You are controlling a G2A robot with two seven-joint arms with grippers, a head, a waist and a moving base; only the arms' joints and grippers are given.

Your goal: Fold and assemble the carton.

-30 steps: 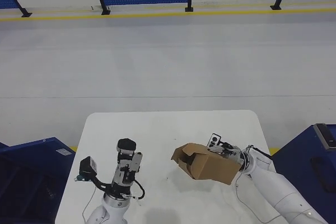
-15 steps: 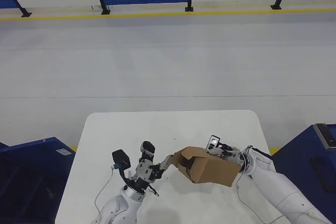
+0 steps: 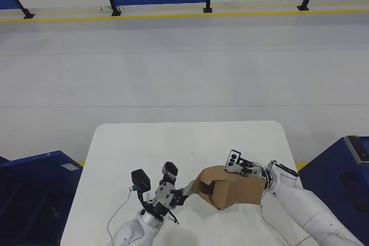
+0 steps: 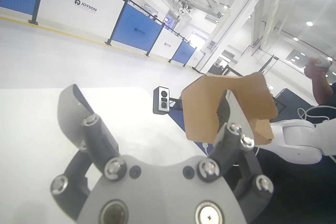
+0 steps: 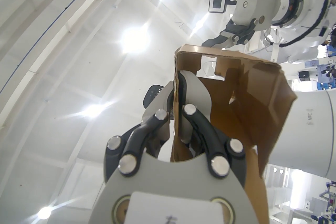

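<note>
A brown cardboard carton is held just above the white table, right of centre, its open end facing left. My right gripper is shut on the carton's upper wall; in the right wrist view its fingers pinch that wall, with the carton's inside beyond. My left gripper is open at the carton's left end. In the left wrist view one finger lies against the carton's end flap, and the other finger stands free over the table.
Blue bins stand beside the table on the left and on the right. The table's far half and left side are bare. The right arm comes in from the near right corner.
My left arm has swung from the near left of the table across to the carton, and its gripper now touches the left end. The carton has shifted slightly right and settled lower.
</note>
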